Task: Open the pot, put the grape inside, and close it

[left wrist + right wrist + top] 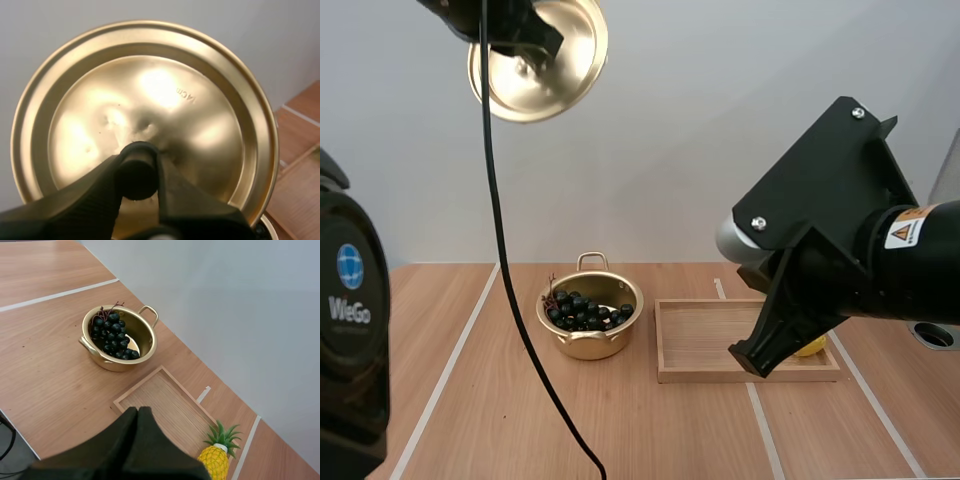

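Black right arm [840, 220] bears silver screws [859, 113], warning label [905, 230].

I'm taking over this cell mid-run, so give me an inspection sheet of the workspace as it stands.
Surface: wooden table, pale lines across it.
Job's things: gold pot uncovered, upright on the table; bunch of dark grapes inside it; lid held high in the air.
Clutter: wooden tray right of the pot; toy pineapple at its right end.
Grippers: left gripper shut on the lid's knob; right gripper shut on nothing, over the tray.
Cables: nothing seen on the table.
Surroundings: plain pale wall behind the table.
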You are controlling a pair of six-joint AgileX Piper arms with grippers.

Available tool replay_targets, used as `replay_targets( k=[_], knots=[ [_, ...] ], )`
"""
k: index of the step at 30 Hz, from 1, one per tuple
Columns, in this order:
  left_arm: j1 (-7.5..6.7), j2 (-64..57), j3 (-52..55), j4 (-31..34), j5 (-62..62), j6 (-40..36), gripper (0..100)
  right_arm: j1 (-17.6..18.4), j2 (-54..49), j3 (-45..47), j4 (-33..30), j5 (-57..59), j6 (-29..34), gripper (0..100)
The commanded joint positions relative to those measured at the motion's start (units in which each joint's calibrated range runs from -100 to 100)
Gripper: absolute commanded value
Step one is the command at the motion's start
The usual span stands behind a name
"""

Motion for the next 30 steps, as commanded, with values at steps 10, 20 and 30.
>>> replay_targets(
  k=[10, 20, 30],
  knots=[
    [-0.54, 0.0, 16.9, -4.6, 0.0, 9.7, 0, -0.1, -0.5, 0.2, 0.5, 0.0, 1.1, 0],
    [-3.49, 6.3, 18.6, 0.5, 0.0, 10.3, 0, -0.1, -0.5, 0.2, 0.4, 0.0, 1.1, 0],
    [-8.26, 12.1, 18.6, 7.7, 0.0, 6.5, 0, -0.1, -0.5, 0.2, 0.4, 0.0, 1.1, 0]
  ],
)
